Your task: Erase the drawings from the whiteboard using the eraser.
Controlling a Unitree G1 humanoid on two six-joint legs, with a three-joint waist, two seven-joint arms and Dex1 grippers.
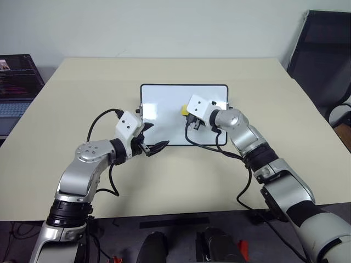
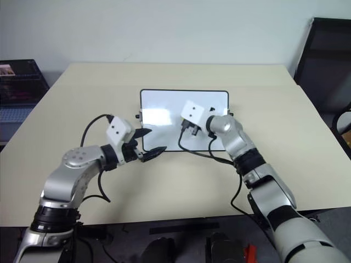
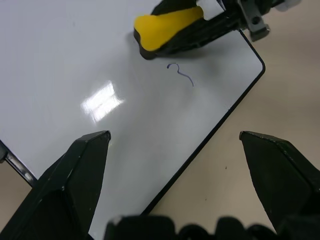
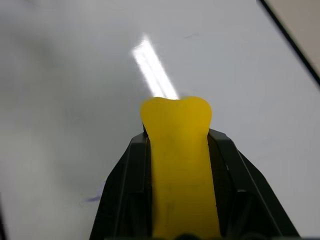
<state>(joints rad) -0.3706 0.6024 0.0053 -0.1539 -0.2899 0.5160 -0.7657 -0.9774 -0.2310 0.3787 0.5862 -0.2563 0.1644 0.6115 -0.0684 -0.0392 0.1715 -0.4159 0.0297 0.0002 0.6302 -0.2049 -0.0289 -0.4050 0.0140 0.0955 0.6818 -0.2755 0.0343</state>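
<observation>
The whiteboard point(image 1: 164, 98) stands propped up in the middle of the table, white with a thin black frame. My right gripper point(image 1: 187, 115) is at its middle, shut on the yellow eraser point(image 1: 185, 110). In the right wrist view the eraser point(image 4: 177, 150) sits squeezed between the two black fingers, its tip at the board. In the left wrist view one thin curly drawing point(image 3: 180, 74) lies on the board just beside the eraser point(image 3: 167, 27). A faint mark point(image 4: 92, 199) shows near the right gripper. My left gripper point(image 1: 153, 137) hangs open at the board's lower left corner, holding nothing.
A laptop point(image 1: 16, 82) stands off the table's far left corner. A black chair point(image 1: 323, 49) is at the far right. The beige table point(image 1: 82, 98) stretches wide on all sides of the board. Black cables loop from both wrists.
</observation>
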